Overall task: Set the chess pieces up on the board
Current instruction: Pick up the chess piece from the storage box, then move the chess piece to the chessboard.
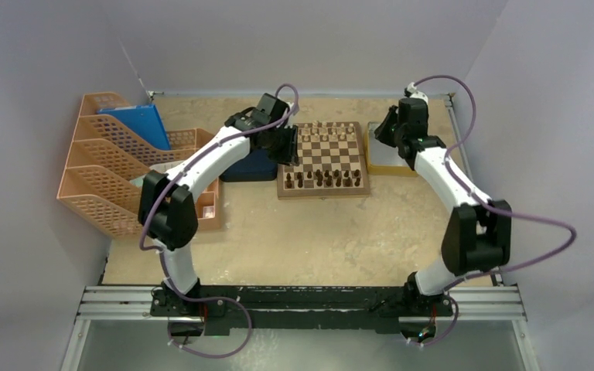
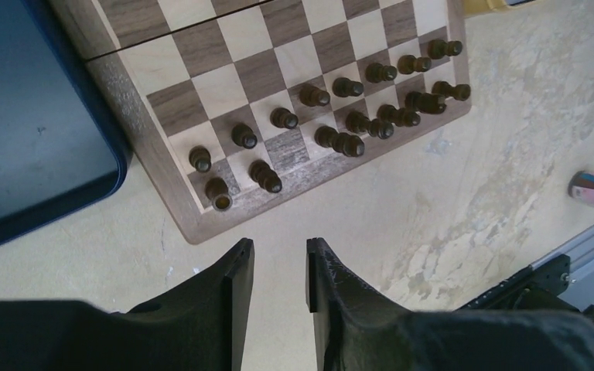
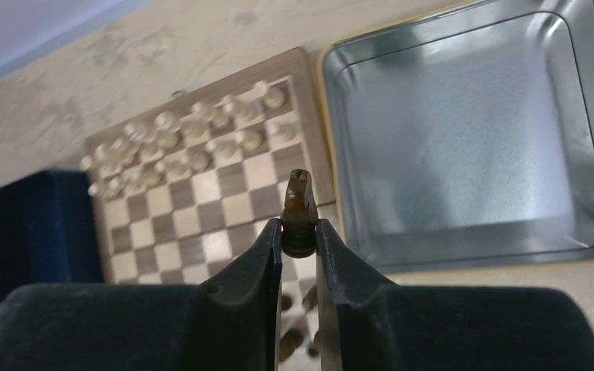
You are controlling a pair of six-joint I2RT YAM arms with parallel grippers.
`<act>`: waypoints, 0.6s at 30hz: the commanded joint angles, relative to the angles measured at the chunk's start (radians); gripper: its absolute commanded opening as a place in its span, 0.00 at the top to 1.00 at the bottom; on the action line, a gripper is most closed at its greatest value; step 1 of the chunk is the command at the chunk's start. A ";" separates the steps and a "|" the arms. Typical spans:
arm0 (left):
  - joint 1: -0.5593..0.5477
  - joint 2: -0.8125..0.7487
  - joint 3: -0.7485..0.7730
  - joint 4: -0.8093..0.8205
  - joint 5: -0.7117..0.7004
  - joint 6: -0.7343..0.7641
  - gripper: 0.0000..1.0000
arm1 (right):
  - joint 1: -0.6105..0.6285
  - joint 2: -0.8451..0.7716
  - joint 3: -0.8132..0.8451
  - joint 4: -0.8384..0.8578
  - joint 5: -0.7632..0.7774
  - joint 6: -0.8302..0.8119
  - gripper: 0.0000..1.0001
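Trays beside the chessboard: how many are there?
2. The dark blue tray lies left of the board in the top view; the silver metal tray lies right of it. None seems hidden.

So the board (image 1: pixel 323 159) is chequered light and dark brown, mid-brown border. Near-row chess pieces (image 2: pixel 339 141) dark brown, far-row pieces (image 3: pixel 201 133) pale cream. Left of the board a dark blue tray (image 2: pixel 31 116), right of it a silver tray (image 3: pixel 464 131), yellowish rim. The table (image 1: pixel 294 239) is mottled beige.
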State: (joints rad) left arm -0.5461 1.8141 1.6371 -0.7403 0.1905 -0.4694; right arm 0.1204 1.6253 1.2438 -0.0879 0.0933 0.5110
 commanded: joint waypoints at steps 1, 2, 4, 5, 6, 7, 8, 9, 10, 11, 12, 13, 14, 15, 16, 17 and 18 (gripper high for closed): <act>0.000 0.077 0.083 -0.011 0.019 0.040 0.72 | 0.016 -0.201 -0.071 0.048 -0.041 -0.091 0.93; -0.001 0.092 0.092 -0.007 0.012 0.041 0.72 | 0.017 -0.236 -0.089 0.048 -0.052 -0.090 0.92; -0.007 0.122 0.108 -0.004 -0.001 0.044 0.72 | 0.018 -0.302 -0.122 0.037 -0.067 -0.086 0.92; -0.010 0.137 0.119 -0.010 -0.008 0.045 0.72 | 0.018 -0.329 -0.128 0.026 -0.074 -0.086 0.92; -0.017 0.152 0.139 -0.018 -0.015 0.047 0.72 | 0.018 -0.353 -0.131 0.012 -0.078 -0.087 0.92; -0.024 0.165 0.154 -0.029 -0.025 0.050 0.72 | 0.018 -0.372 -0.132 0.001 -0.082 -0.087 0.92; -0.035 0.175 0.166 -0.039 -0.036 0.053 0.72 | 0.018 -0.391 -0.130 -0.013 -0.083 -0.090 0.92; -0.047 0.183 0.177 -0.046 -0.046 0.055 0.72 | 0.018 -0.406 -0.127 -0.027 -0.083 -0.092 0.92; -0.056 0.190 0.184 -0.053 -0.056 0.055 0.72 | 0.018 -0.419 -0.126 -0.036 -0.084 -0.097 0.92; -0.066 0.195 0.192 -0.059 -0.066 0.054 0.72 | 0.018 -0.431 -0.128 -0.041 -0.081 -0.104 0.92; -0.075 0.201 0.195 -0.064 -0.078 0.052 0.72 | 0.018 -0.441 -0.132 -0.046 -0.072 -0.107 0.92; -0.082 0.207 0.193 -0.068 -0.089 0.050 0.72 | 0.018 -0.450 -0.136 -0.050 -0.060 -0.108 0.92; -0.087 0.213 0.193 -0.073 -0.098 0.047 0.72 | 0.019 -0.458 -0.138 -0.055 -0.052 -0.108 0.92; -0.090 0.222 0.192 -0.080 -0.100 0.044 0.72 | 0.018 -0.464 -0.136 -0.061 -0.050 -0.108 0.92; -0.092 0.228 0.192 -0.085 -0.101 0.042 0.72 | 0.018 -0.469 -0.134 -0.062 -0.052 -0.109 0.92; -0.093 0.235 0.191 -0.088 -0.103 0.040 0.72 | 0.018 -0.473 -0.131 -0.064 -0.058 -0.110 0.91; -0.095 0.238 0.189 -0.089 -0.107 0.040 0.72 | 0.018 -0.478 -0.128 -0.064 -0.063 -0.113 0.91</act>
State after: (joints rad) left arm -0.6357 2.0331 1.7920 -0.8028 0.1215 -0.4343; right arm 0.1410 1.1793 1.1103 -0.1387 0.0341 0.4252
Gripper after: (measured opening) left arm 0.279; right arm 0.200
